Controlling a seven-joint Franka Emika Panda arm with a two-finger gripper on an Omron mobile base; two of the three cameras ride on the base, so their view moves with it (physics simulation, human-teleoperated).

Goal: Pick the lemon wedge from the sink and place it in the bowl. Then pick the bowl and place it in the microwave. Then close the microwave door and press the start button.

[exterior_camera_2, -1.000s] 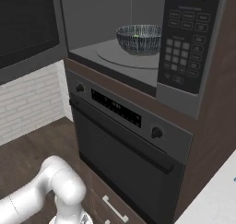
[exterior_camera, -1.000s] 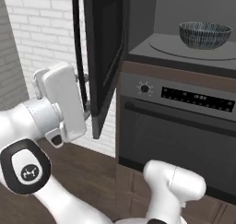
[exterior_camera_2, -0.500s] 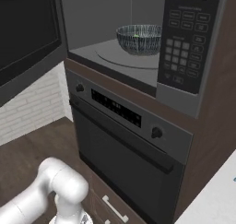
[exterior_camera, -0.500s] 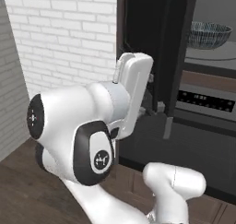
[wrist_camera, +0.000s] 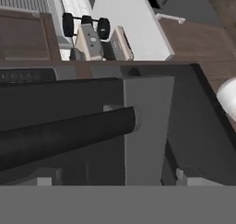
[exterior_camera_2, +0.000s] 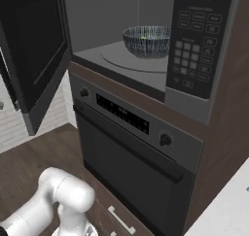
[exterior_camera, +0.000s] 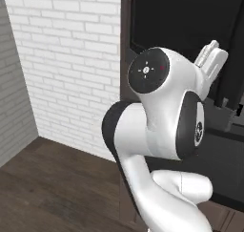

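Observation:
The microwave (exterior_camera_2: 194, 89) stands open above the oven. On its round turntable sits the bowl (exterior_camera_2: 146, 41), with a tiny yellow-green speck, the lemon wedge (exterior_camera_2: 142, 37), inside it. The microwave door (exterior_camera_2: 34, 50) hangs partly swung out at the left; from the left base it is the black panel (exterior_camera: 186, 21) behind my arm. My gripper (exterior_camera: 229, 107) reaches up against the door's outer side, past the white hand (exterior_camera: 212, 59). In the hand view the gripper (wrist_camera: 113, 179) is open with nothing between its tips, and a dark round bar (wrist_camera: 69, 135) lies close ahead. The sink is out of view.
The button panel (exterior_camera_2: 192, 50) is on the microwave's right side. Below is the oven (exterior_camera_2: 131, 157) with two knobs and a long bar handle. A white brick wall (exterior_camera: 71, 59) and dark wood floor (exterior_camera: 47, 188) lie to the left. My own arm (exterior_camera: 162, 126) blocks much of the left base view.
The microwave door has swung further toward the cavity. My arm has swept right and up across the left base view, following the door. The bowl has not moved.

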